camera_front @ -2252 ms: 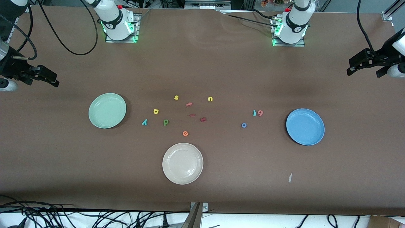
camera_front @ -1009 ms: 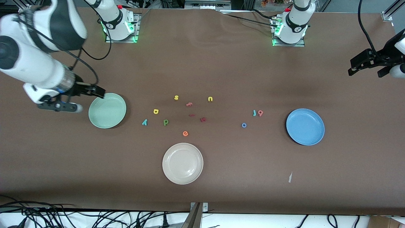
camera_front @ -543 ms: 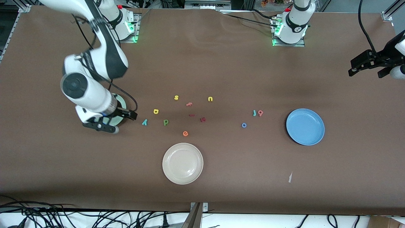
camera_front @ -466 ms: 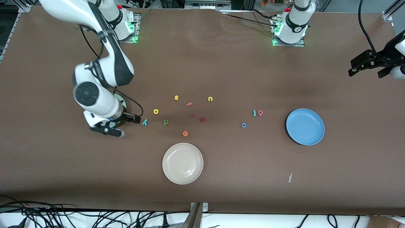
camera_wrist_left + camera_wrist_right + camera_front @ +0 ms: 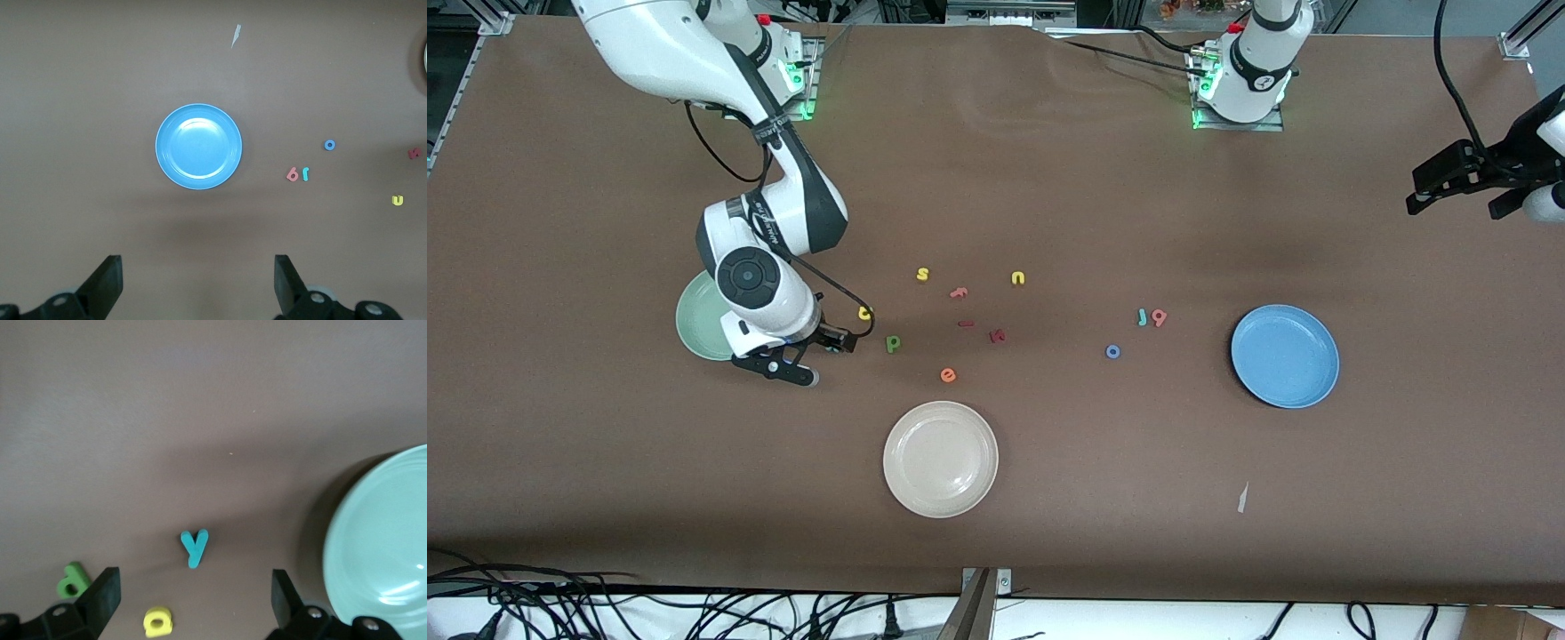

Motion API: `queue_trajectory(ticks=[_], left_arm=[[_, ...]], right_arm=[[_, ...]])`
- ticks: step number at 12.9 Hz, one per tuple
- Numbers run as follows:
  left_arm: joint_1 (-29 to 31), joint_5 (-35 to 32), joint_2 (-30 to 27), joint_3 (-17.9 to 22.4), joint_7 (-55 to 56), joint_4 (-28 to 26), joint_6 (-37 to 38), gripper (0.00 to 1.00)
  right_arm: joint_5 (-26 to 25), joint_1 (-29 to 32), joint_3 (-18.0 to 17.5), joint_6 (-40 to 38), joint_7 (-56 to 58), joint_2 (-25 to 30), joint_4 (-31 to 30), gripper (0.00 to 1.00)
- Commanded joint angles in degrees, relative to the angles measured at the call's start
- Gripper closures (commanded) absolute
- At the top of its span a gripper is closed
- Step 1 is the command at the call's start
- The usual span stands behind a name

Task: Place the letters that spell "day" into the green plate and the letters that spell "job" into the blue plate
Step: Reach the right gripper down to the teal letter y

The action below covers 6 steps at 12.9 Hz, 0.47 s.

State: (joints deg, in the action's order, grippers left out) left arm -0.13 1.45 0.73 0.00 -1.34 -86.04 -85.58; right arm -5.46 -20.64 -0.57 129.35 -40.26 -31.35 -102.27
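My right gripper [image 5: 838, 341] hangs open low over the teal "y" [image 5: 194, 547], which the front view hides under the hand. Between its open fingers [image 5: 107, 587] the yellow "a" [image 5: 158, 621] shows, with the dark green "d" [image 5: 72, 580] just outside one finger. The "a" [image 5: 864, 313] and "d" [image 5: 893, 343] lie beside the green plate [image 5: 694, 320], which the right arm half covers. The teal "j" [image 5: 1142, 316], pinkish "b" [image 5: 1159, 316] and blue "o" [image 5: 1112, 352] lie near the blue plate [image 5: 1285, 356]. My left gripper [image 5: 1449, 200] waits open and empty high at the left arm's end of the table.
A cream-white plate [image 5: 940, 459] sits nearer the front camera than the letters. Yellow "s" [image 5: 922, 274] and "u" [image 5: 1018, 278], a salmon "f" [image 5: 959, 292], two dark red letters [image 5: 998, 336] and an orange "e" [image 5: 948, 375] lie mid-table. A pale scrap [image 5: 1242, 498] lies near the blue plate.
The right arm has swept in from its end of the table, across the green plate, to over the "y" and "a". The left arm has stayed put.
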Motion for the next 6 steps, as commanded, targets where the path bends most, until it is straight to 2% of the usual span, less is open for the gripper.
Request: queue_trajectory(ticks=[1,2,4,6], left_arm=[[0.31,0.57,0.76,0.00,-0.86,1.58,0.32,0.00],[0.31,0.66,0.67,0.00,-0.86,1.58,0.32,0.00],[0.31,0.57,0.67,0.00,-0.86,1.58,0.32,0.00],[0.39,0.57,0.67,0.00,-0.86,1.49,0.32,0.00]], right_arm=[[-0.78,-0.36,0.48,11.49,-4.89,1.99,-10.11,0.04],[-0.86,-0.36,0.48,14.32,-7.44,1.99,-11.45,0.05],[-0.86,-0.36,0.48,14.87,-8.61,1.47,-11.46,0.07],[-0.86,-0.54,0.40,15.14,-8.70,0.86,-11.37,0.24]])
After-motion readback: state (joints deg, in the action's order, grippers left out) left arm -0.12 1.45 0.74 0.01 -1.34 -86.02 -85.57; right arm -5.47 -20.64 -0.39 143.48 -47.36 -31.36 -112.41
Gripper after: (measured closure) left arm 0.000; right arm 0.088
